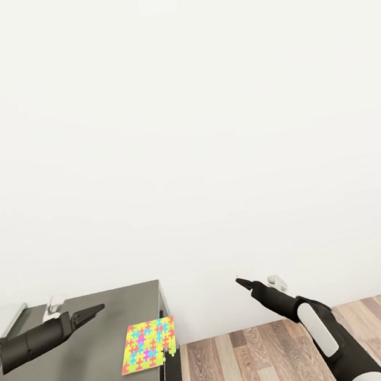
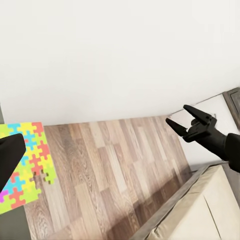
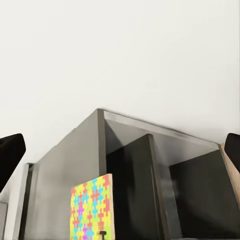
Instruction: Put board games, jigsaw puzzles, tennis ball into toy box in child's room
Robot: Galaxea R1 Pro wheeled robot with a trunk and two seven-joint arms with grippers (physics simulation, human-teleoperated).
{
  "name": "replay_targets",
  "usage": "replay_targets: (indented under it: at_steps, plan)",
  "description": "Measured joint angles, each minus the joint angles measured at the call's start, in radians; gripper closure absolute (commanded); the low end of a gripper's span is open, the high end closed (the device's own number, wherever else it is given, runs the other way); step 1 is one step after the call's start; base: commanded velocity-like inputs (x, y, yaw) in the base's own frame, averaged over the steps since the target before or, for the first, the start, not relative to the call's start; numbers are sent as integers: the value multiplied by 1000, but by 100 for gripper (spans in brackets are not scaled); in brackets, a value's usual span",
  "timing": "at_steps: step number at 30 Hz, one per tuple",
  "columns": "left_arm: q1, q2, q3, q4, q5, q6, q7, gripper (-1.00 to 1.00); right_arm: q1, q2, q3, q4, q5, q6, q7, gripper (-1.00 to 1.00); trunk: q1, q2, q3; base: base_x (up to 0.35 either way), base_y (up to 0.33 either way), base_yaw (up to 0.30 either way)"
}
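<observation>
One jigsaw puzzle (image 1: 149,344) lies flat near the right edge of the table's dark grey top (image 1: 88,364), one corner just over the edge. It also appears as the jigsaw puzzle (image 2: 25,165) and the jigsaw puzzle (image 3: 92,207) in the wrist views. My left gripper (image 1: 98,309) hovers over the table left of and behind the puzzle, open and empty. My right gripper (image 1: 240,280) hangs open over the floor right of the table, its fingers (image 3: 10,152) spread wide, holding nothing. The toy box, board games and tennis ball are out of view.
A plain white wall (image 1: 181,125) stands close behind the table. Wood-plank floor (image 1: 252,358) stretches to the table's right. The table's end has open dark compartments (image 3: 135,190). A corner of the bed (image 2: 200,215) shows in the left wrist view.
</observation>
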Motion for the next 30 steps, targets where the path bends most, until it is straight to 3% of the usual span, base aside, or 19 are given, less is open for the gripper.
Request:
replay_targets:
  at_steps: [7, 13, 23, 30]
  plan:
    - [0, 0, -5, -1, 0, 0, -32, -100, -47, -1, 32, 88, 2, 6, 35, -100, 15, -28, -12, 0, 0, 0]
    - [0, 0, -11, -2, -1, 0, -160, -100, -58, -1, 78, 99, 5, 3, 111, -100, 38, -70, -31, 0, 0, 0]
    - [4, 1, -12, -13, -6, -4, -370, -100, -59, 13, 85, 103, 5, -8, 113, -100, 77, -140, -63, 0, 0, 0]
    - [6, -1, -13, -16, -7, -4, -405, -100, -68, 21, 86, 108, 2, -22, 107, -100, 104, -189, -85, 0, 0, 0]
